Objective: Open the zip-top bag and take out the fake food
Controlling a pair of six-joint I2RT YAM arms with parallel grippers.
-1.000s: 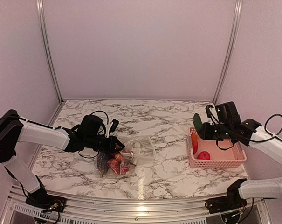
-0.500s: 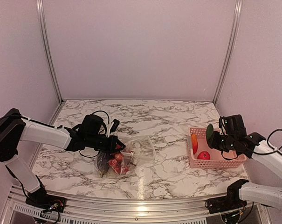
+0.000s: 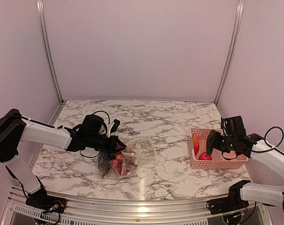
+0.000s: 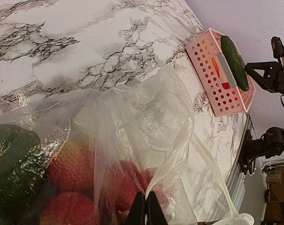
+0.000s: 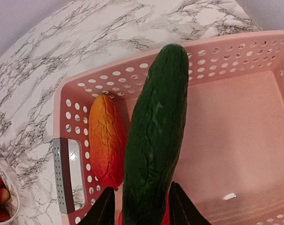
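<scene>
Over the basket [image 5: 217,44], our right hand [image 5: 141,208] straddles the cucumber [image 5: 156,117], gripped or loose we cannot tell; our left hand [image 4: 145,208] pinches the zip-top bag [image 4: 137,117], fake food [image 4: 71,164] inside, on the table [image 4: 85,42]; next: drop it in

The left arm [image 3: 43,133] reaches low and to the right over the surface, with its wrist almost level. The left gripper [image 4: 145,206] is closed tight, its fingertips pinching the thin plastic of the zip-top bag [image 4: 132,126]. The right arm [image 3: 268,152] is bent at the elbow and points left. The fingers of the right gripper [image 5: 141,206] stand apart around the cucumber [image 5: 156,131], with a small gap beside one finger.
</scene>
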